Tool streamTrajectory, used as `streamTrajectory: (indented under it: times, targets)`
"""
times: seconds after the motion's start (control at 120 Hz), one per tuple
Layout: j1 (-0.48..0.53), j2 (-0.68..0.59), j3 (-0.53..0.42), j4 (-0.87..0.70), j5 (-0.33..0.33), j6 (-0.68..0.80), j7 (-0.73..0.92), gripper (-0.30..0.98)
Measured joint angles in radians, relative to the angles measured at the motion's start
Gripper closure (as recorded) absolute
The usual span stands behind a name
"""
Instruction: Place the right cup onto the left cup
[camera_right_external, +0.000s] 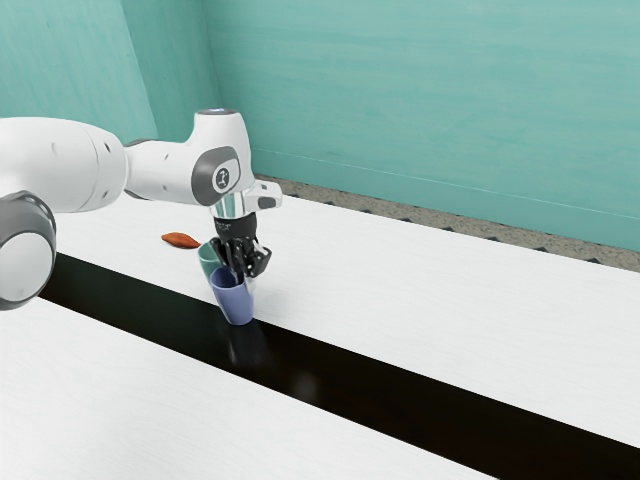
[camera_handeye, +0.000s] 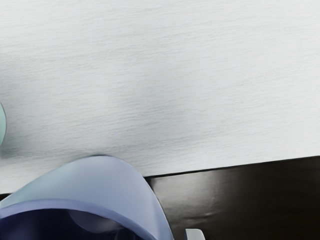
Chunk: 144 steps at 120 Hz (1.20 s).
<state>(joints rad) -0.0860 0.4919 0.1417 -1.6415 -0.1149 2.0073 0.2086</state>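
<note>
- The blue cup, which I take as the right one, is directly below the gripper, at the dark strip of the table.
- The green cup, presumably the left one and the target, is just beyond it in the exterior view, near the gripper too.
- Whether the gripper is open or closed on the blue cup I cannot tell; grasping looks like the step in hand.
- If the hold takes in too little of the wall, the blue cup could slip or swing when lifted, since its wall slopes.
- An off-centre squeeze could tip it or push it along the glossy strip.
- The cups are close together, so a sideways move before enough lift could knock the green cup over.
- Later, lowering off-centre or tilted would catch rim on rim and jam or topple both.
- The orange thing lies near the green cup, where a shoved cup might strike it.
</note>
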Motion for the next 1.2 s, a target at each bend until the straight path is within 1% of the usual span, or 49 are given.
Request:
streamTrajectory:
  times: [0.117,0.258,0.458,0.658,0.958,1.2]
  targets:
    - [0.000,0.000,0.001,0.000,-0.004,0.000,0.002,0.71]
    - [0.000,-0.001,0.001,0.000,-0.006,0.001,0.002,0.76]
    - [-0.007,-0.017,0.002,0.000,-0.005,-0.006,0.002,0.78]
    - [-0.017,-0.057,0.010,0.001,-0.001,-0.046,0.000,0.78]
    - [-0.022,-0.041,0.016,0.188,0.014,-0.202,0.000,0.79]
    - [-0.012,0.000,0.029,0.326,0.059,-0.310,0.004,0.79]
